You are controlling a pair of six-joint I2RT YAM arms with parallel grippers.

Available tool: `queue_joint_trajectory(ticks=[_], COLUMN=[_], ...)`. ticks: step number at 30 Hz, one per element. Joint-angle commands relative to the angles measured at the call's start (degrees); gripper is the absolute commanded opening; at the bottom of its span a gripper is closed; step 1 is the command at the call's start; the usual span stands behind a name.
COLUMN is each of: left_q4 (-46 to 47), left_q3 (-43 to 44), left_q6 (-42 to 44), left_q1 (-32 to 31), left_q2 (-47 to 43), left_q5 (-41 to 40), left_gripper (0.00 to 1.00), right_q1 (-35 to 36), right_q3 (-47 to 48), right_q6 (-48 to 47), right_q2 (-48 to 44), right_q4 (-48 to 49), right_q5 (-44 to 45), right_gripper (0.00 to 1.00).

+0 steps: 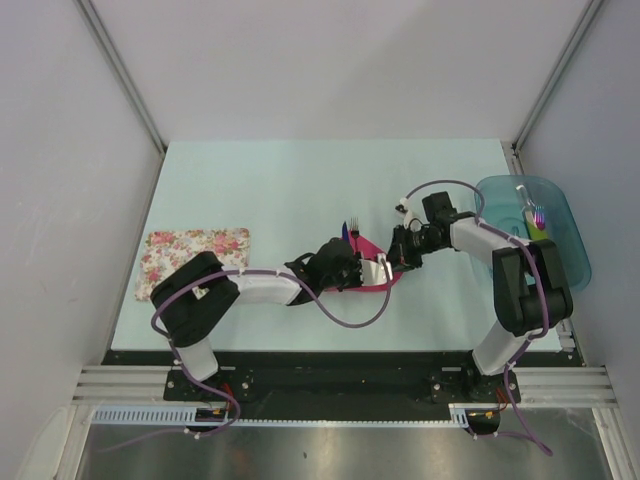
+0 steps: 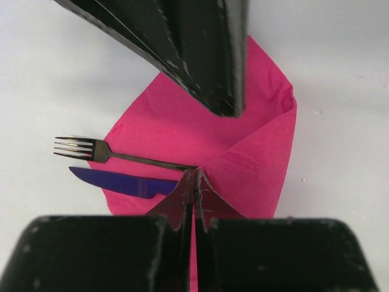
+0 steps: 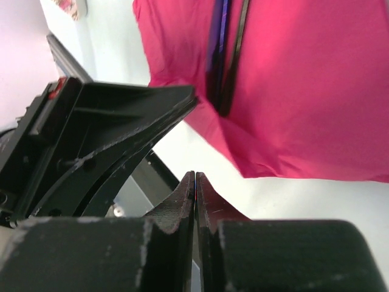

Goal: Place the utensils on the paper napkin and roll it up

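The magenta paper napkin [image 1: 366, 250] lies at mid-table, one side folded over the utensils. In the left wrist view the napkin [image 2: 243, 158] covers the handles; the black fork [image 2: 79, 148] and the dark blue knife [image 2: 115, 181] stick out to the left. My left gripper [image 2: 194, 179] is shut on the napkin's raised fold; it also shows in the top view [image 1: 383, 272]. My right gripper [image 1: 398, 258] hangs just beyond it, over the napkin's right edge. In its own view the right gripper [image 3: 194, 179] is shut with nothing between the jaws, the napkin [image 3: 304, 91] just ahead.
A white cloth with a pink floral print [image 1: 193, 255] lies at the table's left edge. A teal bin [image 1: 560, 250] stands at the right edge, holding a purple fork [image 1: 533, 208] and a yellow-green strip [image 1: 537, 232]. Grey walls close in the table.
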Motion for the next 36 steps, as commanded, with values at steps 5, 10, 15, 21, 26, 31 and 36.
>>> queue_joint_trajectory(ticks=[5,10,15,21,26,31,36], left_q4=[2.0,1.7,1.9,2.0,1.9,0.4,-4.9], left_q3=[3.4,4.3,4.3,4.4,4.6,5.0,6.0], left_q6=[-2.1,-2.5,-2.8,-3.1,-3.5,-6.1,-16.4], left_q1=[1.4,2.0,2.5,2.8,2.9,4.0,8.1], left_q2=[2.2,3.5,4.1,4.8,4.8,3.4,-2.8], left_q5=[-0.2,-0.6,-1.4,-1.7,-1.7,-1.9,2.7], left_gripper=[0.00,0.00,0.00,0.00,0.00,0.02,0.31], right_q1=[3.2,4.0,4.5,5.7,6.0,5.9,5.8], right_q3=[-1.2,-1.2,-0.5,0.9,1.4,2.0,2.9], right_q6=[1.7,2.4,3.1,3.4,3.6,3.9,4.4], right_q2=[2.1,4.0,5.6,8.4,10.5,12.4,14.5], right_q4=[1.5,2.3,3.1,4.1,4.6,4.7,4.6], right_q5=[-3.1,-2.7,-1.6,-0.2,1.6,3.1,2.5], right_gripper=[0.07,0.07,0.07,0.06,0.06,0.06,0.06])
